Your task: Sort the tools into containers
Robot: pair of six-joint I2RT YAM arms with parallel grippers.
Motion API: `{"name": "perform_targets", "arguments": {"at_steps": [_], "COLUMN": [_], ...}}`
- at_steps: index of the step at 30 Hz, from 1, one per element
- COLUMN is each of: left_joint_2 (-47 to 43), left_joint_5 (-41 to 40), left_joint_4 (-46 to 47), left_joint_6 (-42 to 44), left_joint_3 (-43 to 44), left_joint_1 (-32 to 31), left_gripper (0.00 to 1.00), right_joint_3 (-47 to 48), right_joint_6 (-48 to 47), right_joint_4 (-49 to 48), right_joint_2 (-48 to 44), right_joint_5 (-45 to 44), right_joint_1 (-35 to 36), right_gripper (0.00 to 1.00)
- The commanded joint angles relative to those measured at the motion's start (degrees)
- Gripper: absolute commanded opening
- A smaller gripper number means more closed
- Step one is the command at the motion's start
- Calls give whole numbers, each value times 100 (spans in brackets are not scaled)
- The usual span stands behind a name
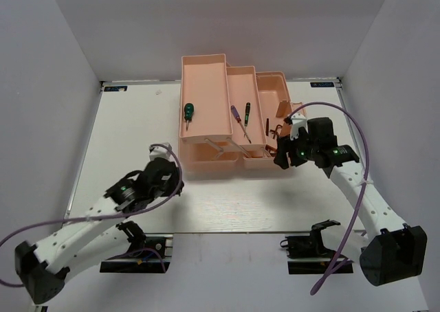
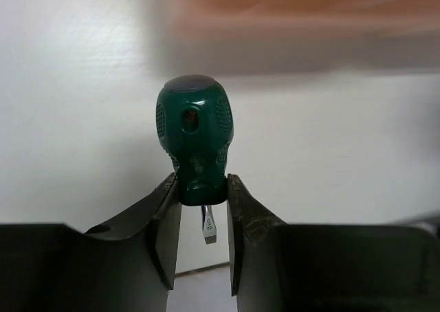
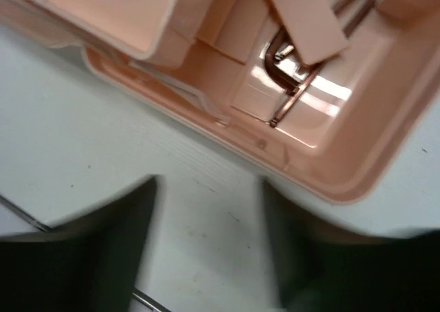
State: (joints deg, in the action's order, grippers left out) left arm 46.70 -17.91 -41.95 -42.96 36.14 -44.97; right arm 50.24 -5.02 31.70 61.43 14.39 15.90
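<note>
Screwdriver (image 2: 194, 137) stands clamped by its neck between left jaws.

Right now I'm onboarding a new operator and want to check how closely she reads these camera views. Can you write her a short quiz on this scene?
1. True or false: the left hand grips a stubby green screwdriver at the narrow end of its handle.
2. Where do the hex keys lie? A) inside the toolbox; B) on the bare table; C) between the right hand's fingers.
3. Fill in the blank: the right hand hovers by the toolbox's corner with its fingers ____ and nothing between them.

Key: 1 true; 2 A; 3 open.
</note>
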Motion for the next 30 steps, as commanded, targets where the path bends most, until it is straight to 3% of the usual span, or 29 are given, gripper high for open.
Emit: {"name": "perform_targets", "arguments": {"at_steps": [1, 2, 3, 6, 9, 11, 13, 16, 18, 19, 22, 23, 26, 30], "left_joint_2": [-784, -855, -794, -339, 662, 1506, 2008, 2983, 3580, 3714, 3925, 3926, 3987, 3339], "left_joint_5": [849, 973, 1296, 1447, 1029, 729, 228, -335, -836, -837, -794, -741, -599, -547], "left_joint_4": [528, 765, 924, 1303, 1741, 1892, 2146, 2078, 1885, 1884, 2006, 2007, 1866, 1761], "left_joint_6": [997, 1348, 1595, 2124, 2239, 2178, 2178, 2265, 2266, 2266, 2266, 2266, 2205, 2204], "left_joint_3": [797, 1120, 1289, 1913, 2449, 2923, 3414, 4222, 4689, 4770, 4884, 4885, 5078, 4930], "left_joint_1": [-38, -38, -38, -38, -38, 50, 102, 155, 225, 278, 401, 480, 480, 533], "left_gripper": [0, 0, 0, 0, 0, 0, 0, 0, 2, 6, 43, 63, 81, 84], "right_joint_3": [-75, -76, -67, -14, -14, 3, 91, 39, -22, -40, 82, 100, 206, 293], "right_joint_6": [-420, -439, -413, -526, -693, -947, -1533, -2894, -3153, -3303, -3689, -3830, -4094, -4113], "right_joint_4": [64, 90, 82, 161, 161, 300, 615, 1030, 1005, 926, 952, 978, 970, 435], "right_joint_2": [-96, -53, -35, 88, 194, 264, 317, 335, 212, 203, 211, 246, 395, 651], "right_joint_5": [879, 1072, 1135, 1364, 1539, 1741, 2478, 3401, 3588, 3527, 3448, 3413, 3377, 3036], "right_joint_1": [-17, -17, -26, -26, -17, -17, 9, 44, 62, 141, 255, 299, 528, 1333], "right_gripper": [38, 5, 0, 0, 0, 21, 45, 50, 51, 51, 54, 57, 68, 70]}}
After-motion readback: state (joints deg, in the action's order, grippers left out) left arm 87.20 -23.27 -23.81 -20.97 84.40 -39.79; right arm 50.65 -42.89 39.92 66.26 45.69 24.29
